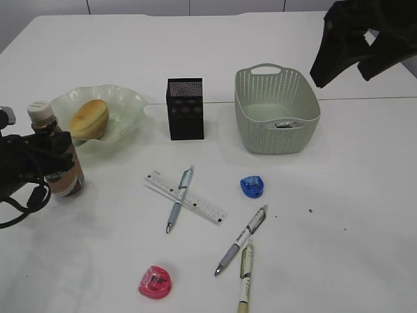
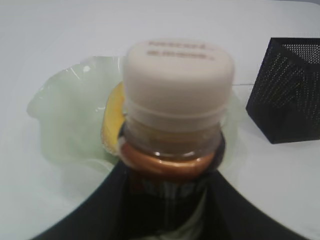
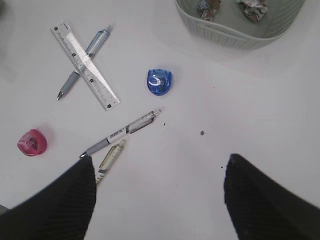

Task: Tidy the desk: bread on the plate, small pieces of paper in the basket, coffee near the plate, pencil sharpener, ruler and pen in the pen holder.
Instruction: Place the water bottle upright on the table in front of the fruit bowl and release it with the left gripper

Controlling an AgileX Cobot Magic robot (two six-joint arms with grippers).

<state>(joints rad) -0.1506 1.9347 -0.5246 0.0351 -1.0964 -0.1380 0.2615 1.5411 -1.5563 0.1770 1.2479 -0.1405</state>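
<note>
One coffee (image 1: 57, 155) is pinched by the left gripper (image 1: 45, 160) beside the plate (image 1: 130, 104), while the right gripper (image 1: 355, 49) is held spread, empty, to the right of the basket (image 1: 277, 127).

A white table (image 1: 365, 195) fills the scene, a thin seam (image 1: 365, 98) running across its far part, a few small dark specks (image 1: 310, 210) scattered on its right side, and a pale panelled wall (image 1: 137, 6) behind it.
</note>
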